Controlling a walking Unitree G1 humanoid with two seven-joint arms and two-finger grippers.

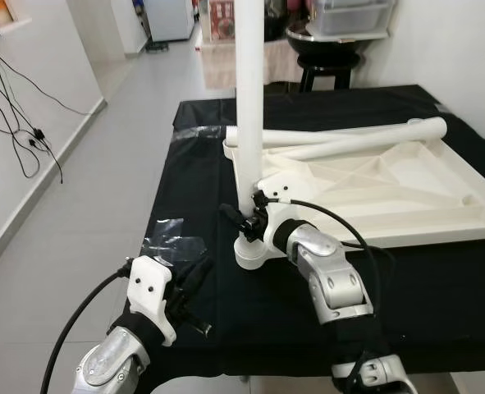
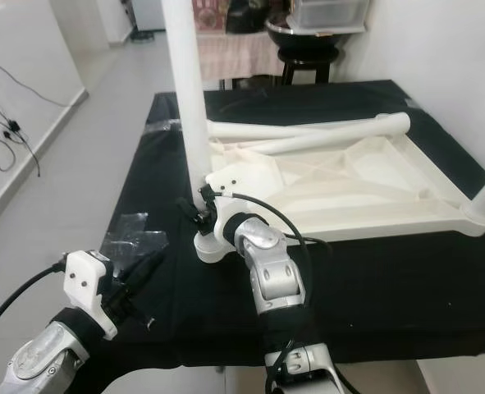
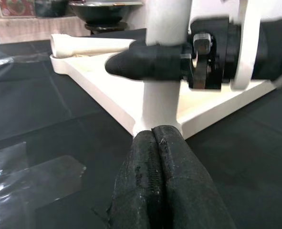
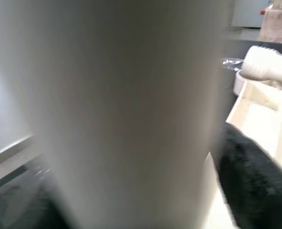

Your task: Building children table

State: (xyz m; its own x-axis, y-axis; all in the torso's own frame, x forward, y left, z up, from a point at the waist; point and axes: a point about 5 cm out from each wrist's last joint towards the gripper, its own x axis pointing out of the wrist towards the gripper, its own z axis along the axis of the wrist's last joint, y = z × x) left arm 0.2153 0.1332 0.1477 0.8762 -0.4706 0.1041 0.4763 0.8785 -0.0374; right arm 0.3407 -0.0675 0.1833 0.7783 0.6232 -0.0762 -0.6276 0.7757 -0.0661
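We see right gripper (image 1: pixel 244 220) jaws grasping upright table leg (image 1: pixel 249 98) | leg axis vertical in corner socket (image 1: pixel 254 250) | left gripper (image 1: pixel 194 283) jaws clenched, lower left

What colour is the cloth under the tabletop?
The cloth is plain black; the left eye view shows it best.

Head views bright, even indoor light, sharp. Floor (image 1: pixel 135 107) shows soft glare, strongest toward the far doorway. Black cloth (image 1: pixel 439 287) reads flat, little shadow detail. White leg (image 4: pixel 131 109) in right wrist view is badly out of focus, grey and shaded. Left wrist view: fingers (image 3: pixel 150 191) sharp, background mildly soft.
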